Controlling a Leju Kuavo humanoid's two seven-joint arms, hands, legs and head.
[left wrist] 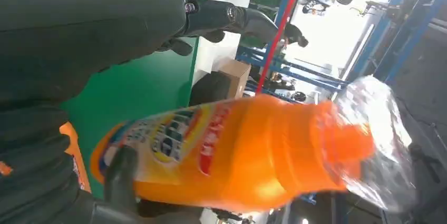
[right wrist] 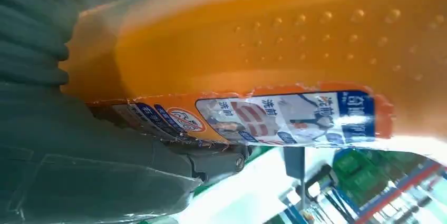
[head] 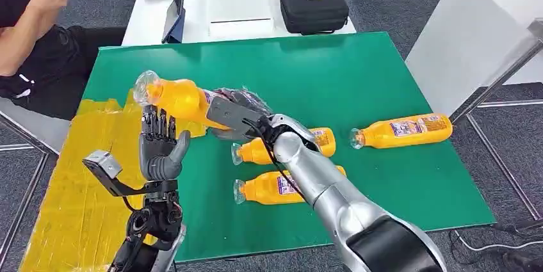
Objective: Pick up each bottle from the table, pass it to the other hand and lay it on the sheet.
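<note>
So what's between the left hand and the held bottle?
Nothing: in the head view the left hand is open just beside the bottle held by the right hand.

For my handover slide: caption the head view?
Right hand holds orange bottle beside open left hand.

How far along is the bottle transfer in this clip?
No bottle lies on the yellow sheet yet. In hand: the right hand holds one orange bottle over the sheet's edge, the open left hand just beside it. Three more bottles wait on the green table.
</note>
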